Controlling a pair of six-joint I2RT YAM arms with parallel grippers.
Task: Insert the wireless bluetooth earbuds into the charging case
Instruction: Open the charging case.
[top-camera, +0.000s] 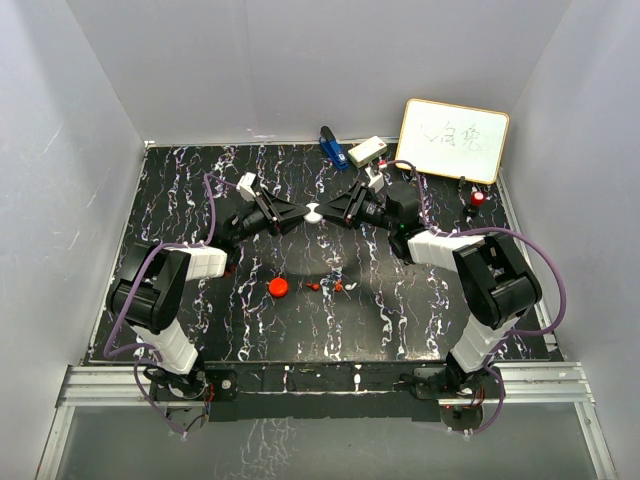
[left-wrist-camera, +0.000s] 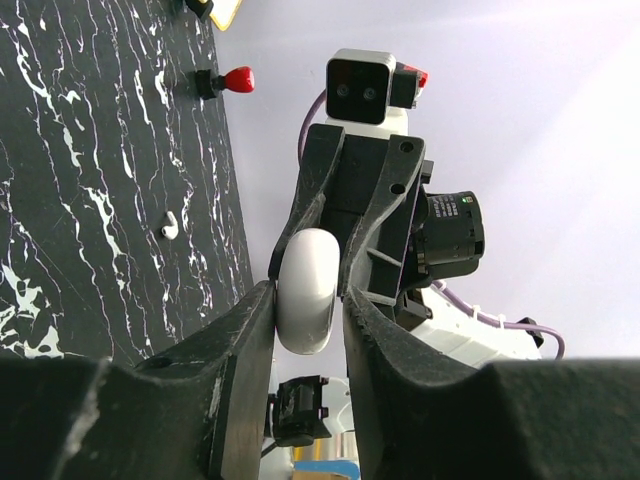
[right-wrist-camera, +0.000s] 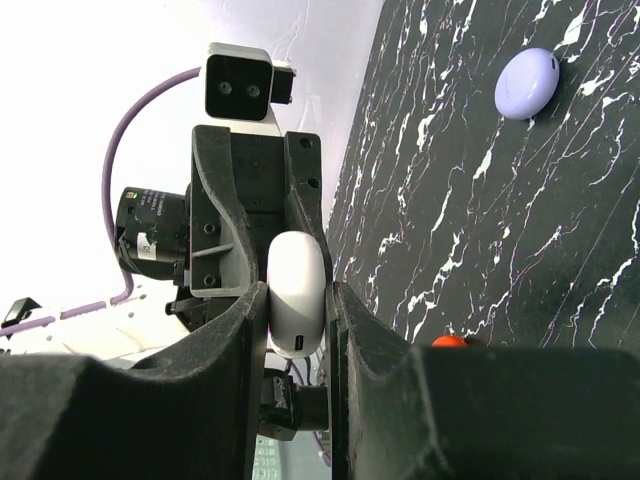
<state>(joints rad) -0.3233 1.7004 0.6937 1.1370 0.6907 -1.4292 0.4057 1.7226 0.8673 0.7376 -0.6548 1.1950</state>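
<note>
You've got both arms meeting nose to nose on the white charging case (top-camera: 314, 212), held up off the table (top-camera: 200, 190). The left gripper (left-wrist-camera: 310, 292) has its fingers part open around the case, not yet closed on it. The right gripper (right-wrist-camera: 298, 290) is clamped on it from the opposite end.

The earbuds are nowhere near going in. The red earbuds (top-camera: 340, 288) lie on the table on your side of the white case, and a white earbud (left-wrist-camera: 170, 227) lies on the table too, well apart from the case. A red case (top-camera: 278, 288) lies on your side of the white case and a little left. A purple case (right-wrist-camera: 527, 83) rests on the table well clear of it.

Here's your danger: that shell is smooth and rounded, and the right grip is a narrow, edge-on pinch. If one arm pulls or twists before the other gives, the case may squirt out sideways. A drop from here could land among the red earbuds and scatter them. If you're prying the lid, uneven force could snap it shut or jerk the case from the right grip. I can't tell whether the lid is cracked open. And with both grippers occupied, neither is free to fetch a bud, so one has to come away cleanly.
</note>
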